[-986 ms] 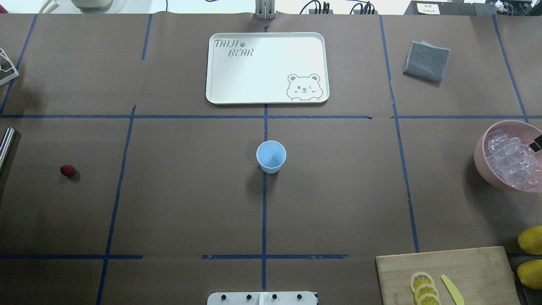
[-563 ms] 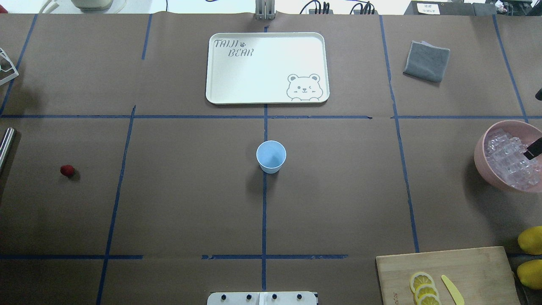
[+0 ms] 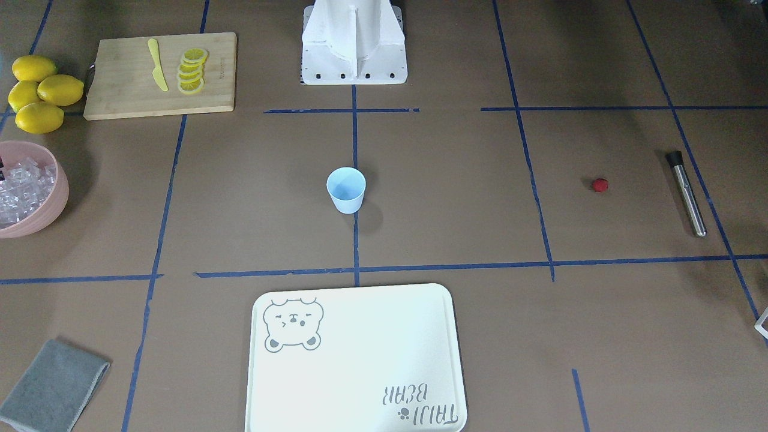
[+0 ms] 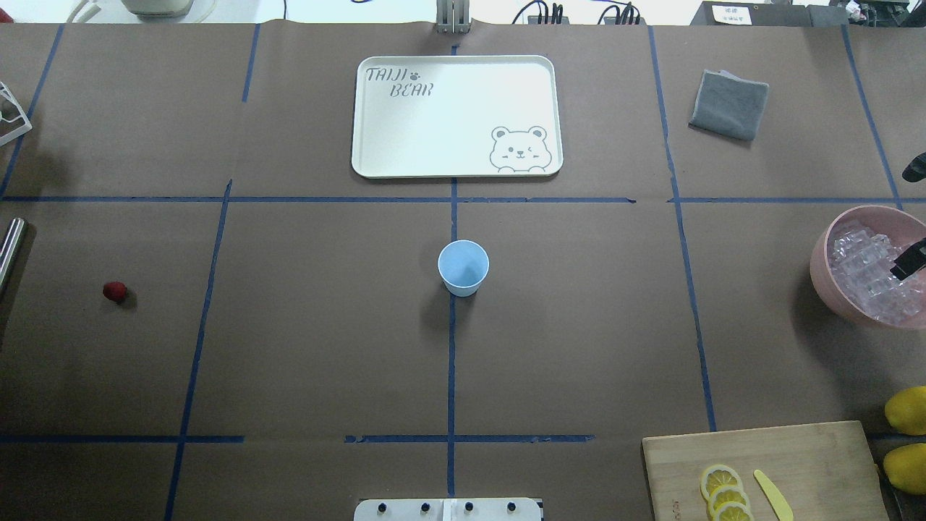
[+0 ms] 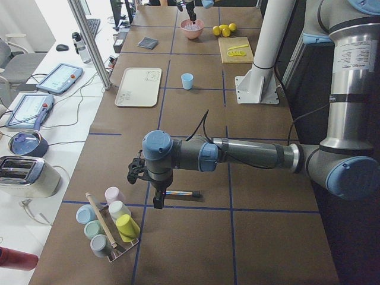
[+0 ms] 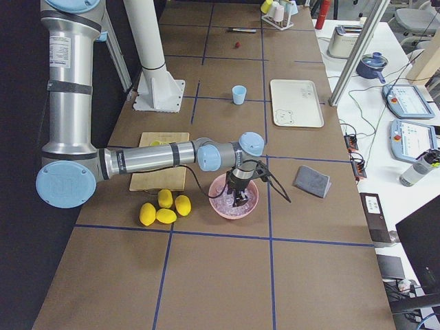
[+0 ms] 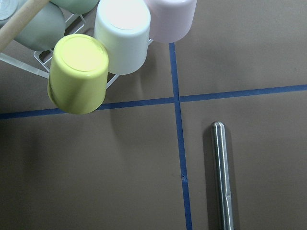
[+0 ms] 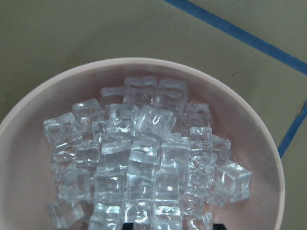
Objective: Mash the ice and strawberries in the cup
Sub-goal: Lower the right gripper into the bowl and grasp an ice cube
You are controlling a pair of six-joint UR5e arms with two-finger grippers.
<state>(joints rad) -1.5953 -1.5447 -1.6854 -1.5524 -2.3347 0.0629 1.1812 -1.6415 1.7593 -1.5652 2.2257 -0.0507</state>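
The overhead view cut off a good deal. Of the right arm it caught only one dark part beyond and a dark finger [image 4: 910,262] over the pink bowl [image 4: 819,275], whose far side ran off the edge. The left arm did not show there at all, and only the side views gave the arms whole.

The brown counter [image 4: 325,347] carried the cup [image 4: 463,268] upright on its middle tape line, straight ahead of the robot's base [image 3: 354,42]. The right arm [image 6: 137,159] reached low and level, far to the cup's right, with its wrist turned straight down. The right gripper [image 6: 240,203] hung over the bowl with its fingers parted. Whether the tips touched the ice could not be made out. The left arm [image 5: 249,155] stretched far to the cup's left. The left gripper [image 5: 156,202] pointed down above a metal rod [image 3: 687,195], and how wide it stood could not be told.

Beyond the cup lay a white tray [image 4: 448,116]. Nearer the robot and to the cup's right sat a cutting board [image 4: 796,456] with lemon slices [image 3: 192,71] and a yellow knife [image 3: 157,73]. Whole lemons [image 3: 39,90] sat beside the board. A grey cloth [image 4: 729,105] lay beyond the cup, to its right. The strawberry [image 4: 114,291] sat alone well to the cup's left, between cup and rod. The ice [image 8: 144,158] was heaped in the bowl.
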